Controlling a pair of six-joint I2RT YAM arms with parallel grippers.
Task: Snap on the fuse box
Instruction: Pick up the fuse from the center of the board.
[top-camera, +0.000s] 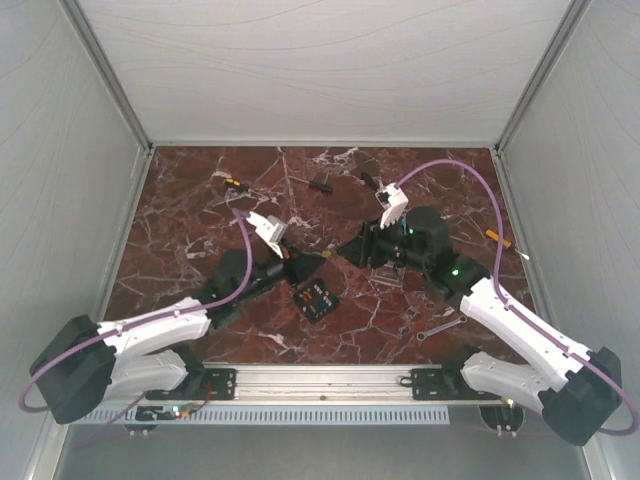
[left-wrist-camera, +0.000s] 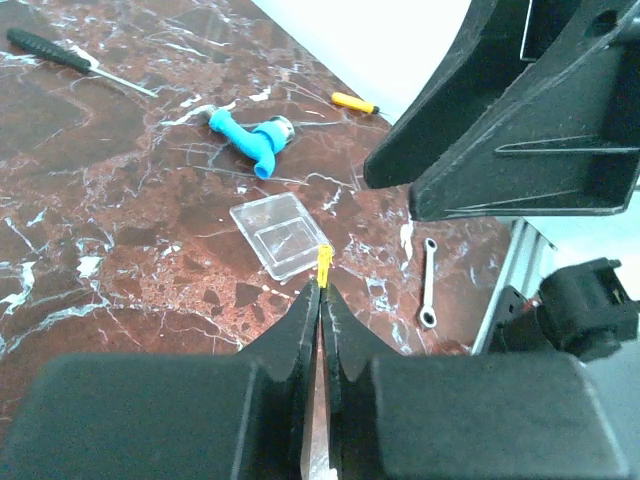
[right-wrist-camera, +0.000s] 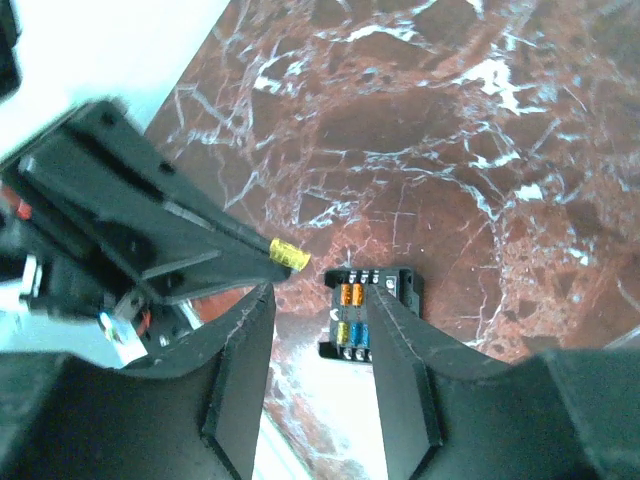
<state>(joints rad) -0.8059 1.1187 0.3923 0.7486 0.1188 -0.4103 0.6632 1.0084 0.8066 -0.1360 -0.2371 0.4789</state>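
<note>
1. I am watching the left gripper (left-wrist-camera: 321, 292) pressing its fingers together on a small yellow fuse (left-wrist-camera: 324, 262), which is sticking out past the tips along the fingers' own line.
2. The right gripper (right-wrist-camera: 320, 288) is hanging with its jaws spread and nothing between them. I am seeing only the table (top-camera: 180, 230) and the box through the gap.
3. The fuse box (right-wrist-camera: 405, 285) is sitting uncovered on the table, toward the near edge and about midway between the side edges. It is lying cornerwise to that edge, with orange, yellow and blue fuses showing inside.
4. The relation I am steering by: both gripper tips are meeting over the table's middle, and the box is lying on their near-edge side, apart from both. The left tip is looking slightly the nearer.
5. The clear lid (left-wrist-camera: 280, 235) is lying flat on the table just beyond the fuse tip, apart from the box. I am judging that the snapping-on is not yet begun.
6. The left wrist view is giving me the lid and the pinch, but not the box.
7. The right wrist view is giving me the box and the fuse, but not the lid.
8. The top view is placing box and arms, though the lid is too faint there for me to find.
</note>
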